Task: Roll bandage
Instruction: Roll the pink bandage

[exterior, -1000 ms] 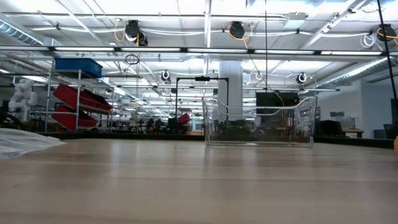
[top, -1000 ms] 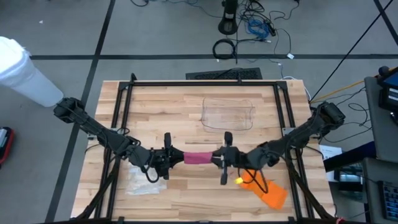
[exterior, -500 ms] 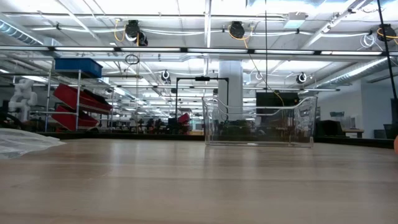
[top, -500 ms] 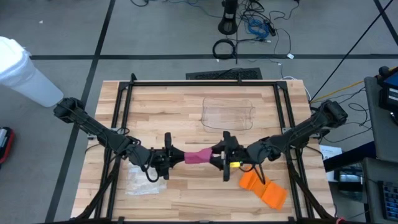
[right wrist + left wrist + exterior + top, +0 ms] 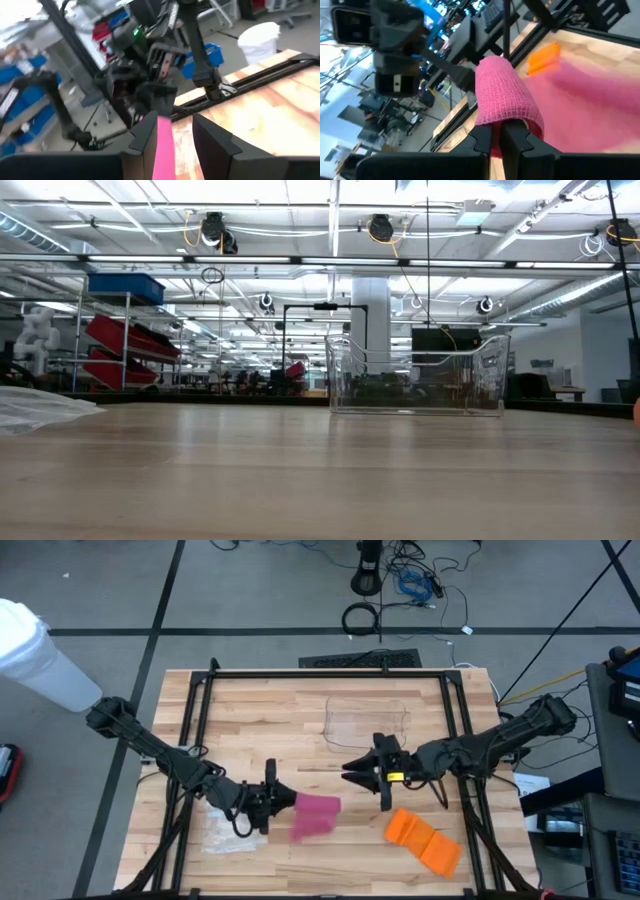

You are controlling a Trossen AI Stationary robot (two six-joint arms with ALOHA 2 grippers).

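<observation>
1. A second ago both grippers held the pink bandage (image 5: 316,816) stretched between them near the front middle of the wooden surface (image 5: 260,710). Now the right gripper (image 5: 362,772) has let go and pulled back toward the clear plastic container (image 5: 366,723), still close to the bandage.
2. The left gripper (image 5: 283,800) has stayed in place, its jaws closed on one end of the bandage. The free end now hangs loose and blurred to the right of that gripper, high over the front of the surface.
3. The right gripper's jaws stand apart and hold nothing.
4. Half a second ago the bandage was still twisted taut between the two grippers.
5. Count: one pink bandage, two arms, one clear container at the back middle, one orange packet (image 5: 425,841) at the front right, one clear plastic wrapper (image 5: 218,836) at the front left.
6. In the left wrist view the bandage (image 5: 506,95) wraps over the closed fingers (image 5: 481,140). Its loose part is a pink smear.
7. In the right wrist view a pink strip (image 5: 163,148) shows between the open fingers (image 5: 146,131), with the left arm beyond it.
8. The low view shows the container (image 5: 416,376), the wrapper's edge (image 5: 40,408) and a sliver of the orange packet. Neither gripper nor the bandage appears there.
9. Motion blur hides the exact shape of the bandage's free end.
</observation>
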